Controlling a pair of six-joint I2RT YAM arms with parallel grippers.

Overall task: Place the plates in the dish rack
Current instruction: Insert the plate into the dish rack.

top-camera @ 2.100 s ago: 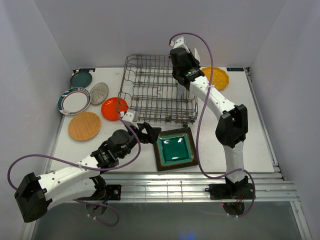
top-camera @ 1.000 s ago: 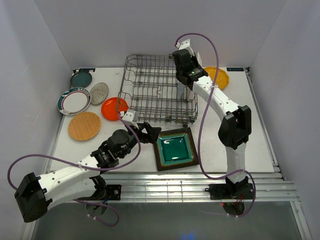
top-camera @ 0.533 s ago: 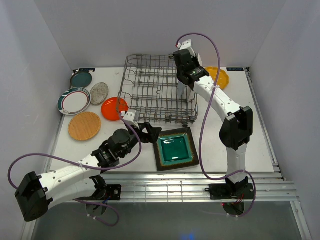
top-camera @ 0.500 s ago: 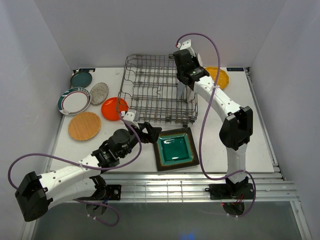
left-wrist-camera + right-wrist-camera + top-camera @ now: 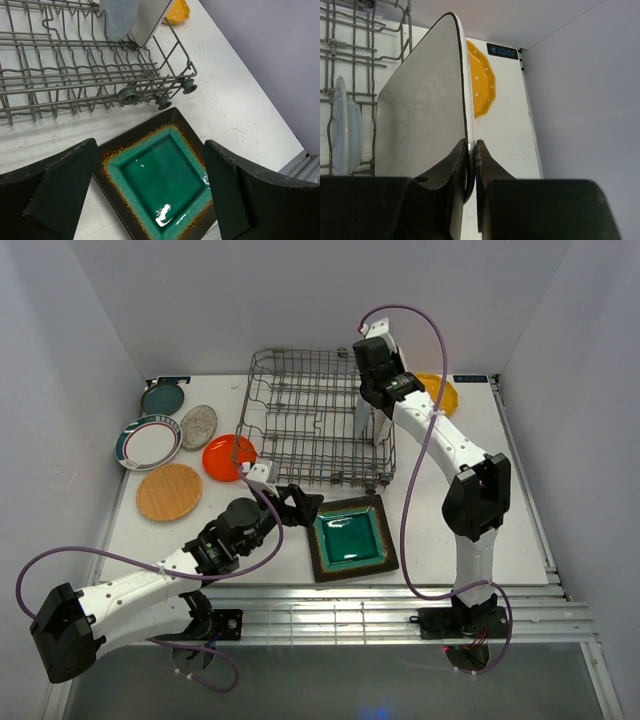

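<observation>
Right gripper [image 5: 471, 145] clamps the white rectangular plate [image 5: 420, 100] by its rim, upright, so it should slot between tines at three o'clock in the dish rack [image 5: 262, 410]. Left gripper [image 5: 300, 508], fingers wide apart, hovers beside the green square plate [image 5: 350, 537] at six o'clock.

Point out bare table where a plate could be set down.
Free: the table's right side, between the yellow plate, the green square plate and the right edge. Crowded: left of the dish rack, five plates close together.
</observation>
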